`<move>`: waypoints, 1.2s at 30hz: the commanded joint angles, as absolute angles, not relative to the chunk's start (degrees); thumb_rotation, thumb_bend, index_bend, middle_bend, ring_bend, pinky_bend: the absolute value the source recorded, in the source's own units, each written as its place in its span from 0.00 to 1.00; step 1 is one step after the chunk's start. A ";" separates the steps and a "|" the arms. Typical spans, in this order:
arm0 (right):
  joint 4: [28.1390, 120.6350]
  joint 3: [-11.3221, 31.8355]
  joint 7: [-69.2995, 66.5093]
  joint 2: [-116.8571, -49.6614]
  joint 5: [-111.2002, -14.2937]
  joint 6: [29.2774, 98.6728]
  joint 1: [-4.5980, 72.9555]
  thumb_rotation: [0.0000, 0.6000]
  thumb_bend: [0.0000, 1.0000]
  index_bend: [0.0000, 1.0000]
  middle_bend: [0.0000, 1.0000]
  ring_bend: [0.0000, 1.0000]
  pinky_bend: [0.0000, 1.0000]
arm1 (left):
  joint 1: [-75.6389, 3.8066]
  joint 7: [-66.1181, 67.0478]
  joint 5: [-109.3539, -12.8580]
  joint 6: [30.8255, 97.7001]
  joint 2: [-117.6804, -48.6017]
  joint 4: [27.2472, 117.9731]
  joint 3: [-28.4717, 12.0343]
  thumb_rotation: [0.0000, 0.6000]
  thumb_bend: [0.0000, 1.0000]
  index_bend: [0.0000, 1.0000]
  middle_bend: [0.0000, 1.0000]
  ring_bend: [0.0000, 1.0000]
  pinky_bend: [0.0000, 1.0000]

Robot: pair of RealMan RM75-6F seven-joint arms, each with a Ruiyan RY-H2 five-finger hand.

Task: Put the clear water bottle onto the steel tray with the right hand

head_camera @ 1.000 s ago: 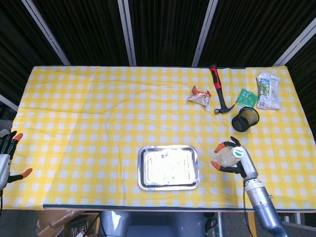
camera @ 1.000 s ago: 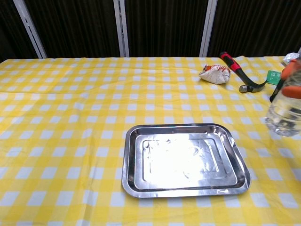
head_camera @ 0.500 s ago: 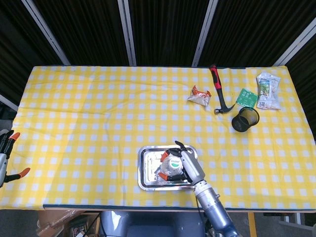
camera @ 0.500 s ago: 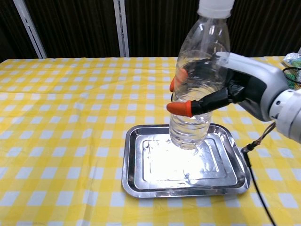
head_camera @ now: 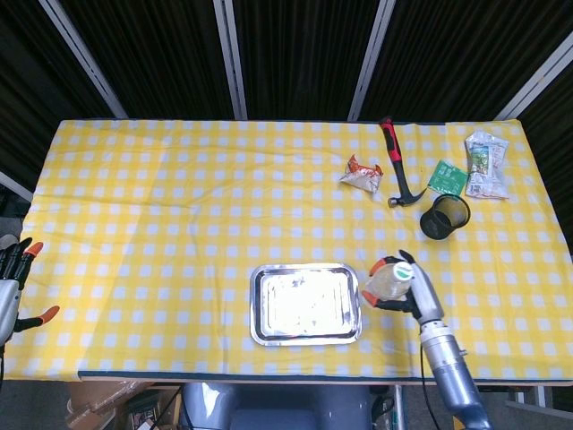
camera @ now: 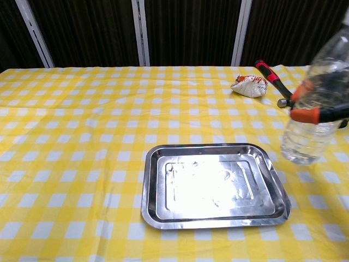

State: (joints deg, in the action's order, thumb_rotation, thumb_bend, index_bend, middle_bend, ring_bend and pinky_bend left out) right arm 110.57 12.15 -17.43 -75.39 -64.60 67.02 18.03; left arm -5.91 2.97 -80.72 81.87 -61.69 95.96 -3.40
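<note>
At the far left edge of the head view, over the table's left edge, the left hand (head_camera: pixel 12 282) hangs with its orange-tipped fingers apart and nothing in them. The table (head_camera: pixel 161 215), covered in a yellow-and-white checked cloth, fills both views.

Close to the front edge, a little right of the middle, lies the steel tray (head_camera: pixel 305 303) (its shiny floor glares under the light), with nothing on it in either view (camera: pixel 214 185).

Just beside the tray's right rim, the right hand (head_camera: pixel 405 285) grips the clear water bottle (head_camera: pixel 388 283). In the chest view the bottle (camera: pixel 312 131) stands upright and off the cloth, its base above the checks to the right of the tray, with orange fingertips (camera: pixel 304 114) wrapped across its front. The bottle is not on the tray.

Toward the back right of the table, a crumpled snack wrapper (head_camera: pixel 362 173) lies just left of a hammer (head_camera: pixel 397 167) with a red-and-black handle. Right of the hammer is a green packet (head_camera: pixel 447 177), and in front of it a black mesh cup (head_camera: pixel 444 216). Near the right edge, by the back corner, sits a pale printed pouch (head_camera: pixel 486 163).
</note>
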 commanded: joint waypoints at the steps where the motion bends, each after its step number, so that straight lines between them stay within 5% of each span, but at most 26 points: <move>1: 106.26 11.34 -24.77 -71.00 -68.23 65.27 15.29 1.00 0.78 0.87 0.68 0.30 0.00 | -5.85 2.99 -80.66 82.07 -61.71 96.08 -3.49 1.00 0.19 0.05 0.00 0.00 0.00; 14: 108.08 10.32 -18.49 -78.17 -69.39 63.17 18.79 1.00 0.78 0.87 0.68 0.30 0.00 | -5.60 1.29 -81.09 82.37 -60.93 96.20 -3.42 1.00 0.19 0.05 0.00 0.00 0.00; 27: 105.99 11.96 -1.71 -97.95 -64.96 64.97 26.11 1.00 0.78 0.87 0.68 0.30 0.00 | -5.68 -1.31 -81.64 81.90 -59.91 95.94 -3.27 1.00 0.19 0.05 0.00 0.00 0.00; 36: 99.02 12.27 -5.65 -99.74 -64.71 63.91 25.94 1.00 0.78 0.87 0.68 0.30 0.00 | -5.68 -2.36 -81.45 81.79 -59.58 95.70 -3.40 1.00 0.19 0.05 0.00 0.00 0.00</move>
State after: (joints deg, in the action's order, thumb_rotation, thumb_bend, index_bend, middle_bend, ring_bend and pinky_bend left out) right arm 99.63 12.21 -4.79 -99.96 -64.66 64.23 26.10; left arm -5.68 -2.35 -81.46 81.80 -59.58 95.71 -3.39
